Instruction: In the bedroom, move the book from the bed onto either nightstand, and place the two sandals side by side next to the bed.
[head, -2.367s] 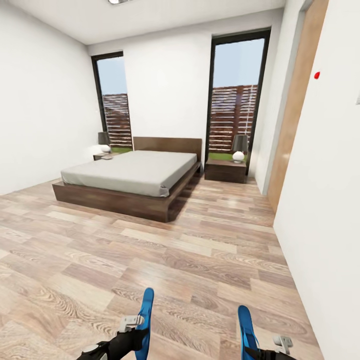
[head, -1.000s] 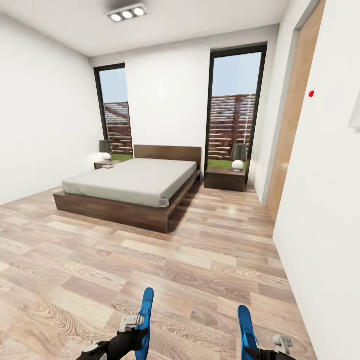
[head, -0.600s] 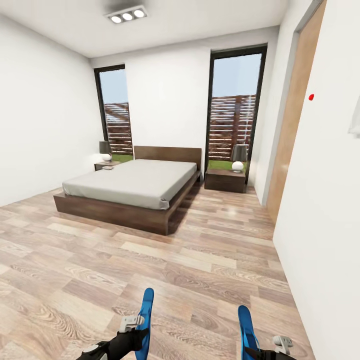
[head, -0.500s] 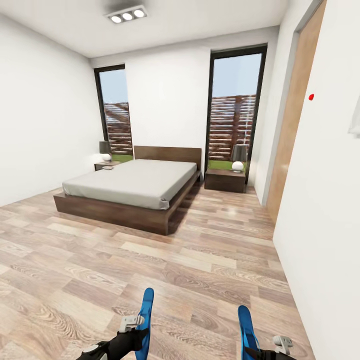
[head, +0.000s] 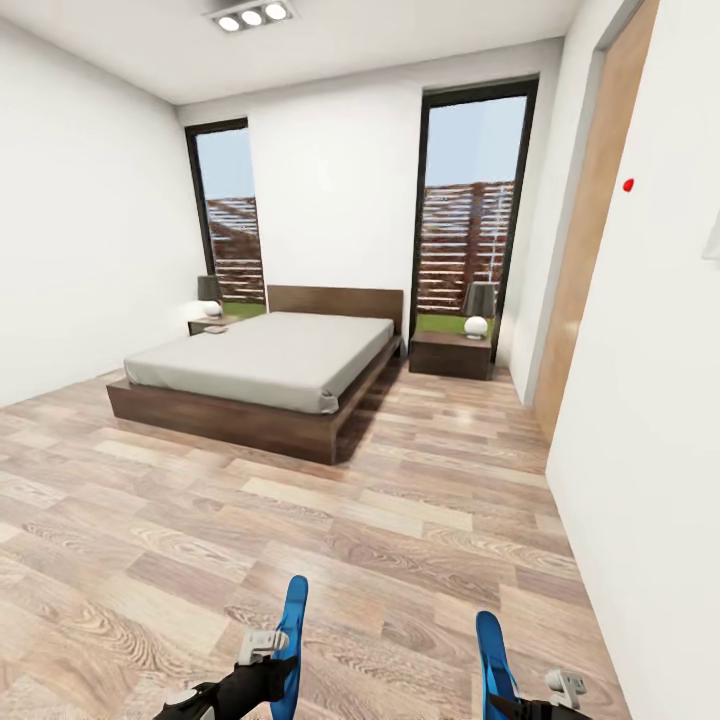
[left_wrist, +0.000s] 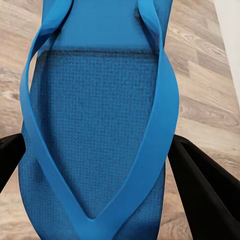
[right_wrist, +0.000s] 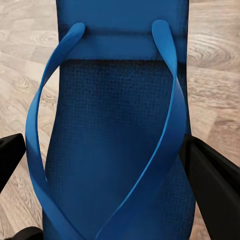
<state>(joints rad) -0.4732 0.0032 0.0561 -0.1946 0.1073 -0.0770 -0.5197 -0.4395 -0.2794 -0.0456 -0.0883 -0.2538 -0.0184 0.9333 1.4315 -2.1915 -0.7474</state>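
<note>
Bright blue flip-flop sandals sit clamped in your grippers, one (left_wrist: 95, 135) in the left gripper (left_wrist: 95, 165), one (right_wrist: 117, 140) in the right gripper (right_wrist: 112, 165), over the wood-plank floor (head: 380, 520).

since the first earlier picture your head view has tipped upward: the ceiling light (head: 250, 15) has come into sight, and the bed (head: 262, 372) and right nightstand (head: 451, 355) sit a little lower in view. that is camera motion, not theirs.
</note>
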